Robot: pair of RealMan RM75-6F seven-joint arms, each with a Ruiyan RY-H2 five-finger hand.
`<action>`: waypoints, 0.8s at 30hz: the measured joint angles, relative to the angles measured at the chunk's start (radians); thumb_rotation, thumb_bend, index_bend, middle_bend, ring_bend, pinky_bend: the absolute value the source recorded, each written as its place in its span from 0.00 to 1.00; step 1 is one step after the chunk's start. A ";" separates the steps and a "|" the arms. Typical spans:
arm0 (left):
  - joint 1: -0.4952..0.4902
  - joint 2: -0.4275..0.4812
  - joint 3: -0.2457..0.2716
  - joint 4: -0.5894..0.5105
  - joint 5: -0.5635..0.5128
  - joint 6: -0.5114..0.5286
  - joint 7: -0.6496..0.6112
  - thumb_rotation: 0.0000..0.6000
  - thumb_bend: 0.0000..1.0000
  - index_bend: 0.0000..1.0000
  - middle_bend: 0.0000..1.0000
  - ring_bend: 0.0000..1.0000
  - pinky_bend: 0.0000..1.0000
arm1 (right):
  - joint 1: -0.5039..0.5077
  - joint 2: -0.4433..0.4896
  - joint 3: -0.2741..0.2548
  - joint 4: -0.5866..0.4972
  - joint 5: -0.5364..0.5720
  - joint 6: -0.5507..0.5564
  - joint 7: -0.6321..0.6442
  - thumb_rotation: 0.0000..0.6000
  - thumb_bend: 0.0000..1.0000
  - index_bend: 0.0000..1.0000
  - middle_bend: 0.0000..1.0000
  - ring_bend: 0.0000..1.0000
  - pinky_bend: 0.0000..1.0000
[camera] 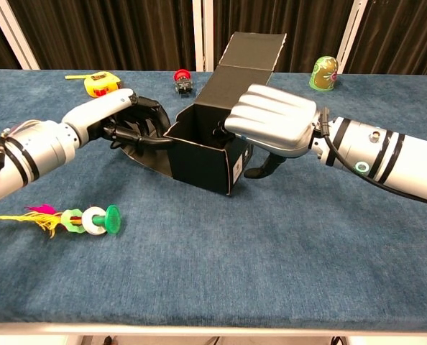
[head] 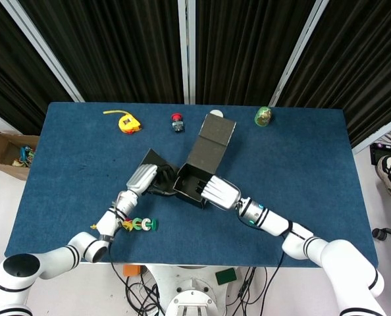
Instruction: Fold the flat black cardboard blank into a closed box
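The box (head: 199, 172) sits just left of centre in the head view, already raised into an open tub, with its lid (head: 213, 146) standing up and leaning toward the top of the frame. The right hand (head: 219, 192) lies over the tub's near right rim with its fingers (camera: 267, 108) reaching down into the opening, most likely to brace the walls from inside while the other side is worked; the chest view shows its thumb hanging outside the right wall, so the wall seems caught between thumb and fingers, though contact is hard to confirm. The left hand (head: 143, 178) comes in from the lower left, its dark fingers (camera: 138, 122) curled over the tub's left flap, which is lifted partway off the table (head: 301, 145), seemingly holding that side up. It grips nothing that can be made out. The head view gives the layout: lid hinged at the far edge, flap splayed out to the left. The chest view adds depth: the tub is empty inside, and the lid is upright, well short of closing. By this reading, walls are formed and closing the lid remains.
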 measured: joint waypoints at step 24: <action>0.047 0.051 -0.029 -0.040 -0.019 0.088 0.057 0.60 0.05 0.22 0.25 0.30 0.75 | 0.041 0.066 -0.013 -0.012 -0.015 -0.037 -0.010 1.00 0.02 0.35 0.40 0.81 1.00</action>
